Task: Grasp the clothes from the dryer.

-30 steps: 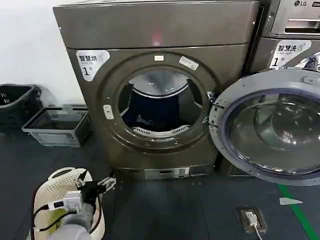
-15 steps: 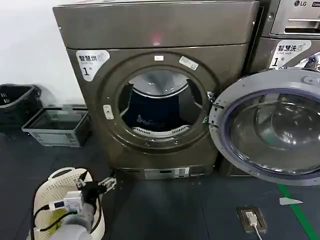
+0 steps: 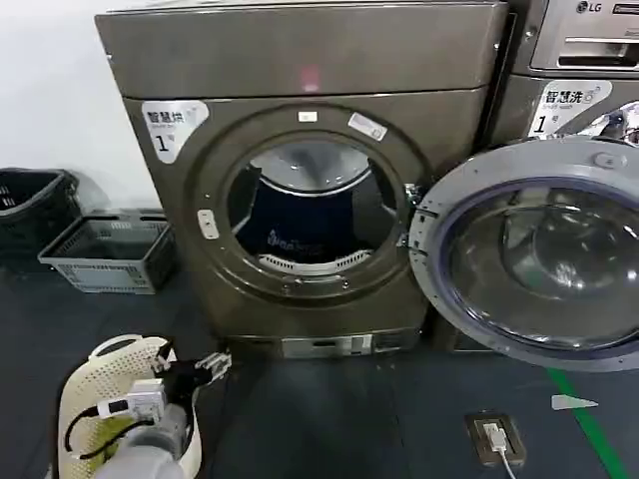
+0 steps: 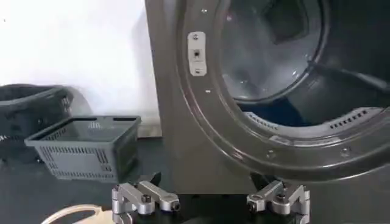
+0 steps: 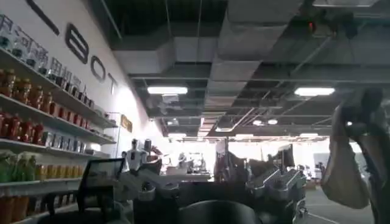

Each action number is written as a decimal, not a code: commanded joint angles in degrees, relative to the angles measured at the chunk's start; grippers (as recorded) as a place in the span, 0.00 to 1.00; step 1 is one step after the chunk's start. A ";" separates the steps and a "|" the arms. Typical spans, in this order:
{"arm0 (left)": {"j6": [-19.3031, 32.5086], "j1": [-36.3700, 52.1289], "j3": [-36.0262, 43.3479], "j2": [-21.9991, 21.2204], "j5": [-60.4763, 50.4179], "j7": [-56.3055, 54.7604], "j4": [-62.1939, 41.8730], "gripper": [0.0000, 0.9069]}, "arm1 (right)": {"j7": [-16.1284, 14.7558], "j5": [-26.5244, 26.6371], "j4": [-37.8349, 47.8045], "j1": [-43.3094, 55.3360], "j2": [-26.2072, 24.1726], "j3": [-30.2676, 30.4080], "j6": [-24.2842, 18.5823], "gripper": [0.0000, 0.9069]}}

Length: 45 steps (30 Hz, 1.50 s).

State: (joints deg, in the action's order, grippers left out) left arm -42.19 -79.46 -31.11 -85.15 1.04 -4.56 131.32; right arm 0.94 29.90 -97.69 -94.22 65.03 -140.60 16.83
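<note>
Since the earlier frame, dryer [image 3: 305,180] has shifted slightly left in the head view; left gripper [image 4: 210,199] open, empty, low before its rim; dark clothes [image 3: 305,222] inside, ahead above; door [image 3: 534,254] swung right; grey basket [image 4: 85,146] beside; right gripper [image 5: 210,185] open, empty

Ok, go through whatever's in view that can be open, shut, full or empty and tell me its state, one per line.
Dryer door: swung fully open to the right.
Dryer drum: open, dark blue clothes inside at the back.
Left gripper: open, empty, low in front of the dryer.
White laundry basket: on the floor beside the left arm, contents hidden.
Grey basket: on the floor left of the dryer, looks empty.
Right gripper: open, empty, pointing away into the room.
</note>
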 commanded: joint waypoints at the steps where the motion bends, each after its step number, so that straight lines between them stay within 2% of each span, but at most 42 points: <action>1: -2.81 -0.01 0.02 -0.02 -0.02 0.02 0.09 1.00 | 0.51 0.26 0.02 0.04 0.06 0.19 -0.11 1.00; 45: -2.81 -0.38 0.27 -0.38 -0.70 1.03 -0.34 1.00 | 1.11 0.40 0.63 0.18 0.33 0.01 -0.32 1.00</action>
State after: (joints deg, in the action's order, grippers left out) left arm -42.19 -79.85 -30.86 -85.50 0.38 -3.47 131.03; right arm 2.13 30.32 -97.09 -94.04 65.38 -140.58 16.54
